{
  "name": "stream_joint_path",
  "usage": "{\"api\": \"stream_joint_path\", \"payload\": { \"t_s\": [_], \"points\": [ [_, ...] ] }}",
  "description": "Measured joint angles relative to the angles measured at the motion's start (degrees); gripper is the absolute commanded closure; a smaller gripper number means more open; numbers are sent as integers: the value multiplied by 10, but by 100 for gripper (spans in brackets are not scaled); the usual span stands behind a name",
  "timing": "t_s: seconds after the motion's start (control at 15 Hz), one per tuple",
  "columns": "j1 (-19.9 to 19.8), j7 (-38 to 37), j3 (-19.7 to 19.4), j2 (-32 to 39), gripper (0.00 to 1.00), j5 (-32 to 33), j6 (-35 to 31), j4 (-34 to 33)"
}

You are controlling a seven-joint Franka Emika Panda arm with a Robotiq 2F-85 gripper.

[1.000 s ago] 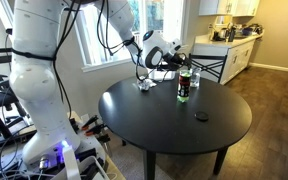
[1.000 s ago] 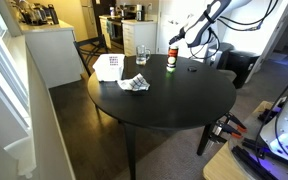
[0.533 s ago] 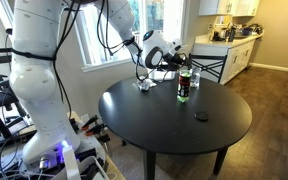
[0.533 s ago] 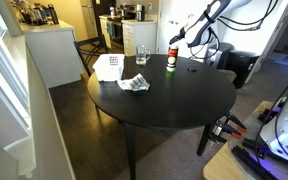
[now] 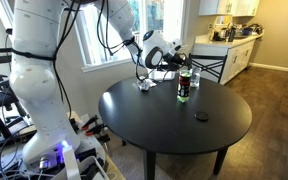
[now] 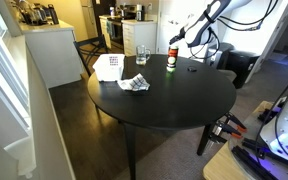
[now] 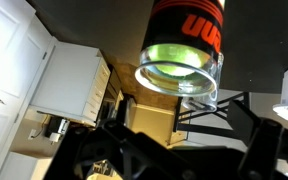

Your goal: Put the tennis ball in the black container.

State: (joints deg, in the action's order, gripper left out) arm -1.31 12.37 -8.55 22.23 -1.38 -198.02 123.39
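Note:
The black container (image 5: 185, 85) stands upright on the round black table (image 5: 164, 125), near its far edge; it also shows in an exterior view (image 6: 171, 63). In the wrist view, which stands upside down, its reddish band and round mouth (image 7: 180, 60) fill the top. Yellow-green shows inside the mouth, so the tennis ball (image 7: 177, 72) seems to lie in the cup. No ball lies loose on the table. My gripper (image 5: 175, 63) hangs just above and beside the cup, also in an exterior view (image 6: 184, 40). Its fingers (image 7: 189, 128) are spread apart with nothing between them.
A flat black disc (image 5: 201, 116) lies right of the cup. A small clear-grey object (image 5: 142, 85) sits to its left. A white tub (image 6: 108, 67), a clear glass (image 6: 141, 55) and a crumpled cloth (image 6: 134, 84) stand on the table. A chair (image 5: 209, 68) is behind it.

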Motion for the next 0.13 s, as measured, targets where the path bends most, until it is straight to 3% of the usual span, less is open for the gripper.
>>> {"api": "stream_joint_path", "payload": {
  "t_s": [0.13],
  "points": [
    [0,0,0,0,0,0,0,0]
  ]
}}
